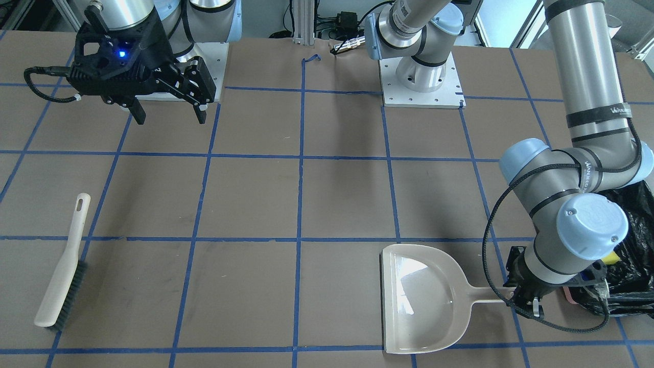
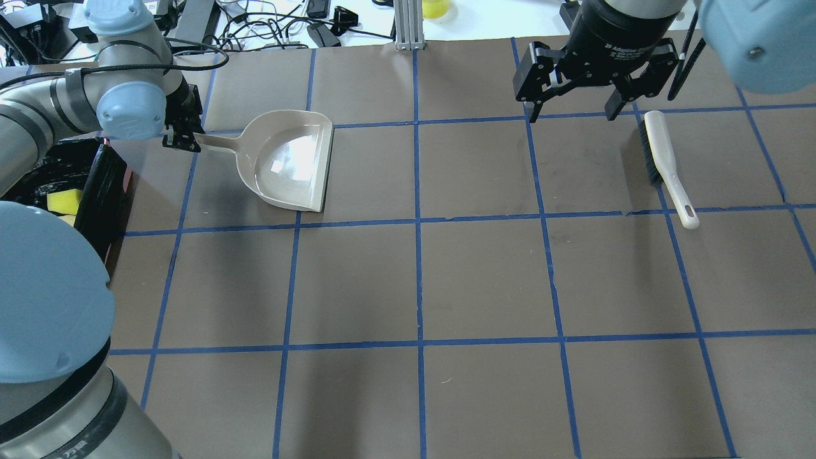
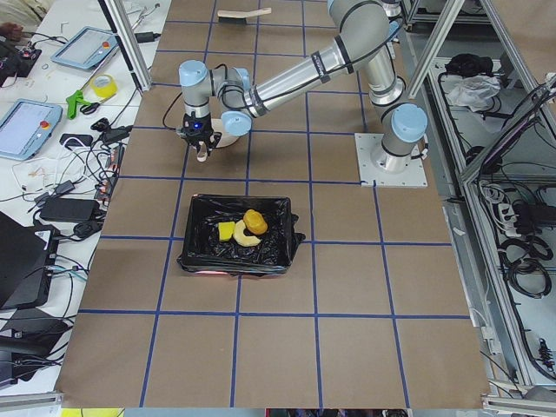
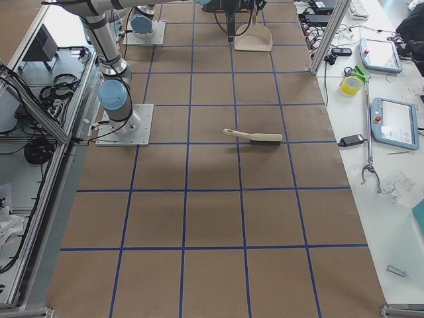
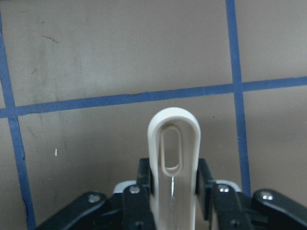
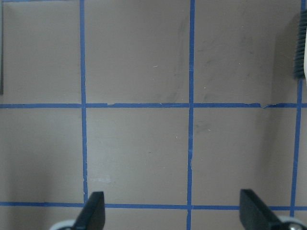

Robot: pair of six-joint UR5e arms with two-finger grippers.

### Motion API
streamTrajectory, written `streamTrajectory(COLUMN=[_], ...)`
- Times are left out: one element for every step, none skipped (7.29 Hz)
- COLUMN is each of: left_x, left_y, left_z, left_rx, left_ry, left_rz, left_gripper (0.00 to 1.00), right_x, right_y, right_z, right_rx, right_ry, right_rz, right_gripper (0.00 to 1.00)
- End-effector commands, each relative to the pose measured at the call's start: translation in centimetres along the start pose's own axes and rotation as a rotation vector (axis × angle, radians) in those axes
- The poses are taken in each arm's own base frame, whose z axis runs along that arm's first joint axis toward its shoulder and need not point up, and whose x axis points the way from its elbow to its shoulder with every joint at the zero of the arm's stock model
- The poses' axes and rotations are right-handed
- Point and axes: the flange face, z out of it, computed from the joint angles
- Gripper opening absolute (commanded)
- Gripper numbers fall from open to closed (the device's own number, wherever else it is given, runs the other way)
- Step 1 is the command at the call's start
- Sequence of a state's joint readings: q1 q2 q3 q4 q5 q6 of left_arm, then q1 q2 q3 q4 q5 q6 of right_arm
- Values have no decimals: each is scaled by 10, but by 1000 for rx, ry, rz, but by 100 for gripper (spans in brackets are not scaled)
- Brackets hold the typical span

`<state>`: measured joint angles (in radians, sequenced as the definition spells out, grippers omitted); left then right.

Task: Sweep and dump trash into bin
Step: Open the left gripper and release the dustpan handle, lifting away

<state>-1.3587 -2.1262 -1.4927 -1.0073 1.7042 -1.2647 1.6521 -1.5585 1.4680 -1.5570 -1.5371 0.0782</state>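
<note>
Front-facing view. Shows the left gripper (image 1: 526, 301) clamped on the thin handle of the beige dustpan (image 1: 424, 301), the scoop flat on the table (image 1: 332, 204) straight out in front of it. Puts the bin (image 1: 633, 266) just behind that gripper, on the side away from the scoop, half hidden by the arm. Shows the right gripper (image 1: 168, 115) spread open in the air, holding nothing, with the brush (image 1: 64, 266) lying below it, off to its outer side.

Overhead view. Shows the scoop's straight lip turned away from the left gripper. Catches a yellow-green wedge (image 2: 62, 203) inside the bin, close behind the wrist. Places the brush near the outer side of the open right gripper.

Left-side view. Looks down into the bin — all the trash (image 3: 241, 231) there on the black liner: the wedge, a tan crescent (image 3: 245, 236), an orange lump (image 3: 254, 221), bunched together. Sets the bin near the left gripper.

Right-side view. Shows the brush flat, handle end toward the robot; far beyond, the dustpan with the left gripper at its handle — too small to judge the grip here.

Left wrist view. Shows the handle's rounded end and hanging slot poking out past the fingers (image 5: 206, 189), squeezed from both sides.

Right wrist view. Shows two black fingertips (image 6: 96, 213) set wide apart over the blue-taped table, with brush bristles at the edge, ahead and off to one side.
</note>
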Motion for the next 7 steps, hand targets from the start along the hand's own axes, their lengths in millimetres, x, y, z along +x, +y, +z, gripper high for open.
streamTrajectory(left_x=[-3,-3,-3,-4,-4,-4,-4], left_y=[0,0,-3,-5,-6,-8,-9], left_z=[2,2,2,2,0,-10,-27], left_rx=[1,4,24,54,55,61,66], left_ry=[-9,-8,-12,-18,-15,-1,23], left_rz=[4,0,2,4,1,-2,8], left_gripper=[0,0,48,58,59,59,59], right_x=[0,0,0,0,0,0,0], right_y=[0,0,0,0,0,0,0], right_z=[0,0,0,0,0,0,0], right_rx=[0,0,0,0,0,0,0], right_ry=[0,0,0,2,0,2,2], right_rz=[0,0,0,0,0,0,0], right_gripper=[100,100,100,100,100,100,100])
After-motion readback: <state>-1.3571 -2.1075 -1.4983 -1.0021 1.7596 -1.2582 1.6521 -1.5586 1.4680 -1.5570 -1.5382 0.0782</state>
